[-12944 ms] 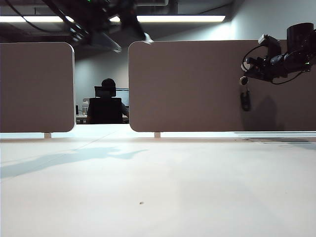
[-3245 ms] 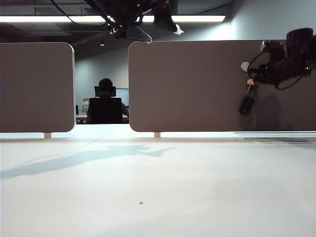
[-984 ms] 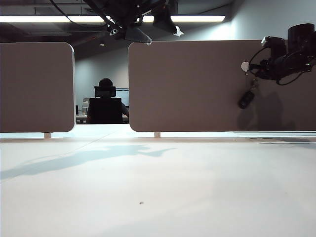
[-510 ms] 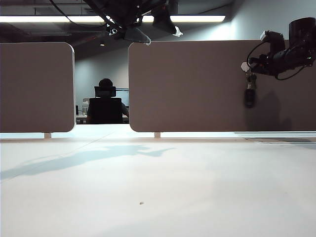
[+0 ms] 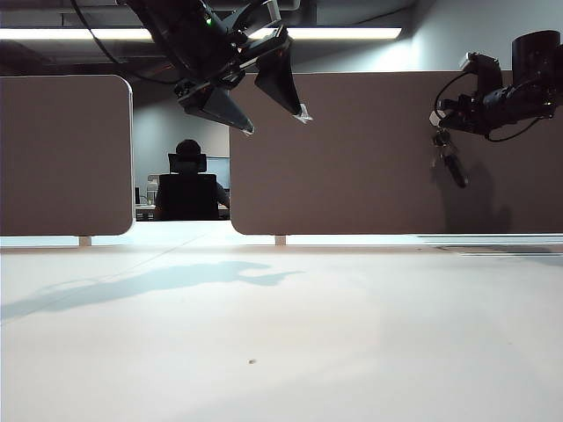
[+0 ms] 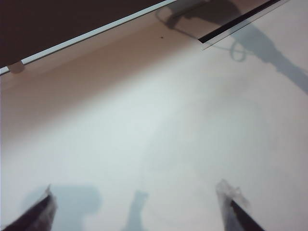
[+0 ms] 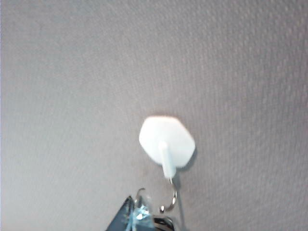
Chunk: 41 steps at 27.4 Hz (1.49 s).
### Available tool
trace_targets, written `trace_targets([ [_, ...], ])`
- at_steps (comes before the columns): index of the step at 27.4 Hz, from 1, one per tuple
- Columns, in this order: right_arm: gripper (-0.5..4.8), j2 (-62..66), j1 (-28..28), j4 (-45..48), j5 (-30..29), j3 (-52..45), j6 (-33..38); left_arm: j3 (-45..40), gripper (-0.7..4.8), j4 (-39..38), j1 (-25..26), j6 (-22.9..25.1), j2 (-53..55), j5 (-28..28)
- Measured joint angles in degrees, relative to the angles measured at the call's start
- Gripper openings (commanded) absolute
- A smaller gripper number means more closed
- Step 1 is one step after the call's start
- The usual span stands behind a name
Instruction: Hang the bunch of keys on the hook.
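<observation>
The hook (image 7: 167, 142) is a pale hexagonal pad on the brown panel (image 5: 352, 158), with a thin metal curl (image 7: 172, 198) below it. My right gripper (image 7: 137, 214) is shut on the bunch of keys by its silver ring (image 7: 140, 194), just beside the curl and apart from it. In the exterior view the right gripper (image 5: 444, 120) is high at the right next to the hook (image 5: 434, 117). The black fob (image 5: 456, 169) dangles below it, swung to the right. My left gripper (image 5: 273, 116) hangs open and empty at the upper middle, its fingers (image 6: 233, 204) wide apart over the table.
The white table (image 5: 281, 334) spreads across the foreground. A second brown panel (image 5: 62, 158) stands at the left. Through the gap between the panels a seated person (image 5: 187, 183) shows far behind. A panel foot (image 5: 280, 239) rests on the table's far edge.
The left gripper has tipped downward and come lower into the exterior view. The fob under the right gripper has swung from left of vertical over to the right.
</observation>
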Motion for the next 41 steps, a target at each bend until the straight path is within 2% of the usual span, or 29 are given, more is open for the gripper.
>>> trace_targets([
  [10, -0.09, 1.25, 0.63, 3.54, 2.19, 0.0, 0.0, 0.02, 4.79, 0.0, 0.04, 0.0, -0.02, 0.0],
  [15, -0.09, 1.97, 0.72, 3.61, 5.03, -0.07, -0.28, 0.0, 4.79, 0.0, 0.07, 0.0, 0.0, 0.0],
  [29, -0.08, 3.13, 0.46, 3.34, 7.23, 0.04, -1.97, 0.0, 4.79, 0.02, 0.07, 0.0, 0.0, 0.0],
  [31, 0.27, 3.13, 0.46, 3.32, 7.45, 0.04, -2.43, 0.0, 4.79, 0.0, 0.04, 0.0, 0.0, 0.0],
  [32, 1.34, 3.13, 0.46, 3.32, 7.45, 0.04, -2.49, 0.0, 4.79, 0.0, 0.04, 0.0, 0.0, 0.0],
  [34, 2.42, 3.13, 0.33, 3.26, 8.83, 0.04, -2.67, 0.0, 4.79, 0.0, 0.07, 0.0, 0.0, 0.0],
  [35, 2.74, 3.13, -0.09, 2.84, 9.27, 0.04, -2.62, 0.0, 4.79, 0.0, 0.07, 0.0, 0.0, 0.0],
  [37, 2.8, 3.13, -0.33, 2.73, 9.57, 0.04, -2.62, 0.0, 4.79, 0.0, 0.04, 0.0, 0.0, 0.0],
  [39, 2.69, 2.78, -0.02, 0.9, 9.33, 0.04, -2.64, -0.04, 4.79, 0.5, 0.04, 0.0, 0.0, -0.13],
  [40, 1.09, 2.47, 0.09, -0.42, 9.25, 0.04, -2.64, -0.09, 4.79, 1.44, 0.04, -0.02, 0.04, -0.57],
  [41, -0.27, 0.81, 0.15, -5.97, 8.59, -0.13, -2.58, -0.09, 4.79, 4.09, 0.04, -0.24, 0.11, -1.01],
])
